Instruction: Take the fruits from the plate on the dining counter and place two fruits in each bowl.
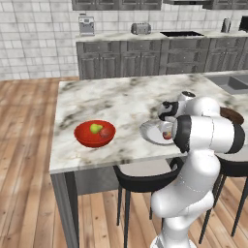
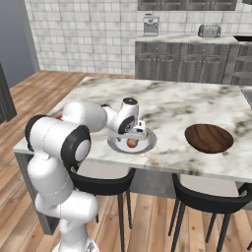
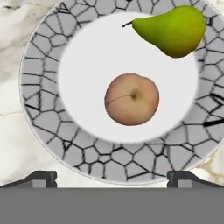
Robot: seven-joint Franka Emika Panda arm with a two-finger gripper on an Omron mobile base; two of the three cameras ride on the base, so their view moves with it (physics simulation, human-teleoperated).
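On the white marble dining counter [image 1: 111,97] the grey-rimmed plate [image 3: 39,87] carries a reddish round fruit [image 3: 131,99] in its centre and a yellow-green pear [image 3: 170,30] near its rim. My gripper [image 3: 111,179] hangs open right above the plate [image 2: 147,142], its fingertips [image 3: 41,177] spread wide above the reddish fruit [image 2: 132,142] and touching nothing. The red bowl [image 1: 95,140] to the left of the plate [image 1: 147,131] holds a pear [image 1: 95,128] and a reddish fruit [image 1: 105,132]. The dark brown bowl [image 2: 208,138] stands to the right with nothing in it.
Black stools [image 2: 103,184] stand under the counter's near edge. A sink [image 1: 232,82] is set in the far right of the counter. Dark grey cabinets [image 1: 145,58] with a toaster [image 1: 141,28] line the back wall.
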